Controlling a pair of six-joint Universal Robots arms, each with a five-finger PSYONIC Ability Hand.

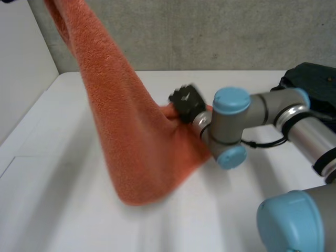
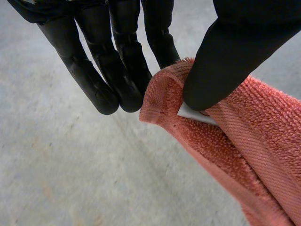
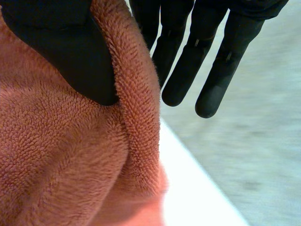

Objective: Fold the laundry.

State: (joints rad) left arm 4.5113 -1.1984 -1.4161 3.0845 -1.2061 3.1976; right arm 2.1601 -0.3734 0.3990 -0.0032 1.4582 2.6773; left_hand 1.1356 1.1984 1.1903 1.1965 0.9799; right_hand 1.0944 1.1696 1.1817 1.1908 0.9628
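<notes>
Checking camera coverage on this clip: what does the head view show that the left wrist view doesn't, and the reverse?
Head view: the orange towel draping from high up down toward the white table, and the right arm with the right hand at the cloth's side edge. Left wrist view: the left hand, thumb pinching a hemmed corner beside a white tag. Both: the orange towel.
</notes>
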